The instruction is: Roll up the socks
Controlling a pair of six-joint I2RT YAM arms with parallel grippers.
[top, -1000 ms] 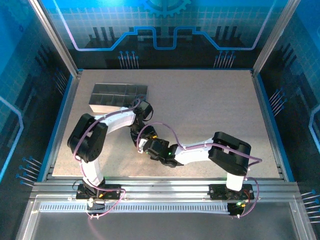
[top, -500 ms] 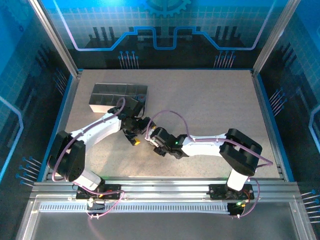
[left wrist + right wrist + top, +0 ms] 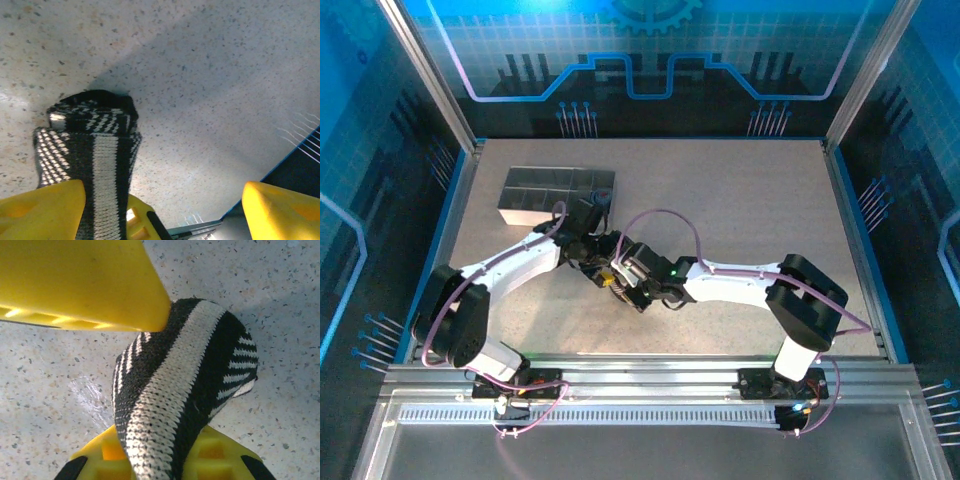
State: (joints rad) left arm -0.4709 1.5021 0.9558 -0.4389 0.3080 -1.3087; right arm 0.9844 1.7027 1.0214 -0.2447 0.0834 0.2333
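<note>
One of the socks (image 3: 175, 390), black knit with white stripes, is folded into a thick bundle standing up from the table. My right gripper (image 3: 165, 440) is shut on its lower part, and the fabric bulges out between the yellow fingers (image 3: 225, 460). My left gripper (image 3: 162, 202) is open wide, and the sock (image 3: 95, 150) runs just inside its left finger (image 3: 40, 210). The left gripper's right finger (image 3: 280, 210) stands well apart from it. In the top view the left gripper (image 3: 595, 250) and the right gripper (image 3: 617, 275) meet at the table's left centre, with the sock largely hidden under them.
A grey compartmented tray (image 3: 555, 192) stands at the back left, close behind the left arm's wrist. The speckled table (image 3: 750, 200) stretches to the right and back. A blue rim and metal posts bound the table.
The left arm has unfolded and raised its open gripper. The right gripper has stayed in nearly the same place, and both grippers still meet.
</note>
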